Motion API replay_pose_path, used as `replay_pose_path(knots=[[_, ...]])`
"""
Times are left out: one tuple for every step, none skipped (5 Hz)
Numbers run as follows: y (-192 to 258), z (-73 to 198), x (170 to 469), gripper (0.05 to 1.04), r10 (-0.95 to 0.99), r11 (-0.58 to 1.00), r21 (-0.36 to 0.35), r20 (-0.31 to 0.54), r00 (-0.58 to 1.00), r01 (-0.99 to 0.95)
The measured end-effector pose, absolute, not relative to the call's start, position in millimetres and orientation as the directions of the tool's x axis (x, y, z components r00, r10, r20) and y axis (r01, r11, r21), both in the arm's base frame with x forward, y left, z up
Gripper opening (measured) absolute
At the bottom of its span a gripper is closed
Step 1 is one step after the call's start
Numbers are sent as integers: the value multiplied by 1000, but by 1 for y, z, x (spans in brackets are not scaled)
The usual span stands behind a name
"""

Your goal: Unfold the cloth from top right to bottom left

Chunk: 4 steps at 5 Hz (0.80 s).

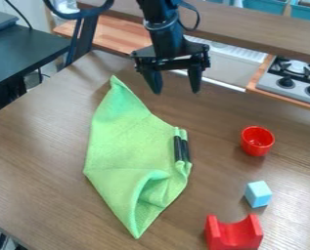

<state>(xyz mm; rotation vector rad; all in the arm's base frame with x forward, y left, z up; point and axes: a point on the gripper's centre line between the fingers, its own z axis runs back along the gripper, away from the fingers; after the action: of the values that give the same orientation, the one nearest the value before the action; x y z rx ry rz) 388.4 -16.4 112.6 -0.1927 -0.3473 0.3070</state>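
Two fingers (195, 78) stand parted on our black gripper (177, 92), released, over the far side of the brown table (39, 156). Near it we see the green cloth (127, 141), one corner pointing away from us, its nearer part rumpled and folded. To the cloth's right in our view, we have a red cup (257, 141), a pale blue block (257, 194) and, nearest us, a notched red block (234, 236).

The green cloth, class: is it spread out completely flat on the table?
No, the green cloth rises in folds across its lower part and is bunched up near its short black stripes.
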Motion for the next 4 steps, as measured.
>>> replay_pose_path(knots=[[-17,98,386,1001,330,935,-226,267,905,-274],[-19,91,386,1001,322,942,-191,280,905,-276],[-23,73,384,1001,310,948,-149,250,917,-280],[-22,65,383,1001,302,953,-118,252,919,-281]])
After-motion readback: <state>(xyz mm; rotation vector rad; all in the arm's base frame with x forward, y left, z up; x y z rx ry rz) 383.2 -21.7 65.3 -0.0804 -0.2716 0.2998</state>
